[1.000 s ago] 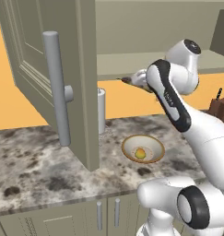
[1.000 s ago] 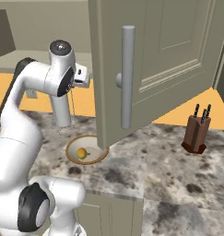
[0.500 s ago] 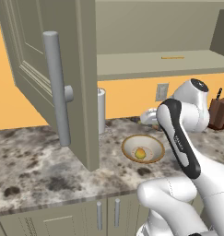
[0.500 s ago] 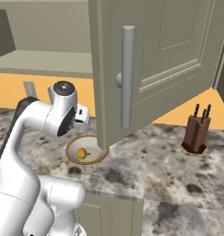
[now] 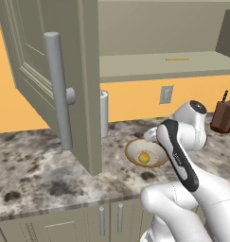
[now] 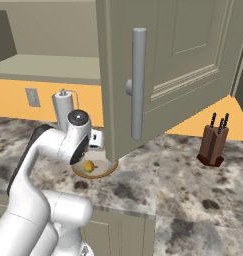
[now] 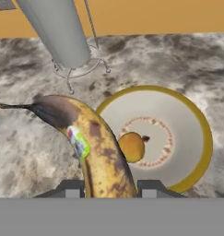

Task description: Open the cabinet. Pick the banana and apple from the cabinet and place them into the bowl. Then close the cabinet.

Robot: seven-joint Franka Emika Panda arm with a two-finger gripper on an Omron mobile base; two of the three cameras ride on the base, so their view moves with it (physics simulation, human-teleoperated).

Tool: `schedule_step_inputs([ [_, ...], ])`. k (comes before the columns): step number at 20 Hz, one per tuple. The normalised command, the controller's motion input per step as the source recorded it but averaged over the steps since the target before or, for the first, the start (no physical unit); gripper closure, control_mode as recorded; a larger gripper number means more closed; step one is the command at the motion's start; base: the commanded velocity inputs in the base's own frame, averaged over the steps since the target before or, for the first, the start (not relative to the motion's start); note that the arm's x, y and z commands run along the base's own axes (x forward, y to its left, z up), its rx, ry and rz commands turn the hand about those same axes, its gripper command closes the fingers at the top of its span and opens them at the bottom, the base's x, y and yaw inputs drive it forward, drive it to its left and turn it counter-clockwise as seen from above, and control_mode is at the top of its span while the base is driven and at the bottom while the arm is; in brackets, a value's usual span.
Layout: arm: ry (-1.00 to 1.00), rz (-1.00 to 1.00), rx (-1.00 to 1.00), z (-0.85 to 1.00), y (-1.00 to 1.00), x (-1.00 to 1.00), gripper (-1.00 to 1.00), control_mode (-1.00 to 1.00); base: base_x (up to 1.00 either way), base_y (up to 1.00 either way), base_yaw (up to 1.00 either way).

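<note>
While the gripper pinches the banana between its two fingertips, the fruit points away from the hand, with its dark stem end over the counter and its mottled body partly over the rim of the bowl. A small green and white sticker shows on the peel. In the base views the arm is bent low over the counter, with the hand beside the bowl. The bowl stands on the grey speckled counter and holds the apple, which lies close to the brownish ring in its middle. Just behind the bowl stands a paper towel holder with a wire base. Above, the cabinet is open; its left door and right door hang out over the counter, each with a long silver handle. A knife block stands well apart, to the right.
</note>
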Motion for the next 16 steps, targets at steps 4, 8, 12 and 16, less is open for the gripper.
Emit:
schedule_step_inputs([
  [4,0.12,0.00,-0.05,-0.68,-0.40,0.38,1.00,-1.00,0.00,0.00,0.00],
  [8,0.03,0.00,-0.05,-0.53,-0.17,0.69,1.00,-1.00,0.00,0.00,0.00],
  [12,0.00,0.01,-0.05,-0.41,-0.01,0.71,1.00,-1.00,0.00,0.00,0.00],
  [16,0.01,0.00,-0.04,-0.22,-0.02,0.05,-1.00,-1.00,0.00,0.00,0.00],
])
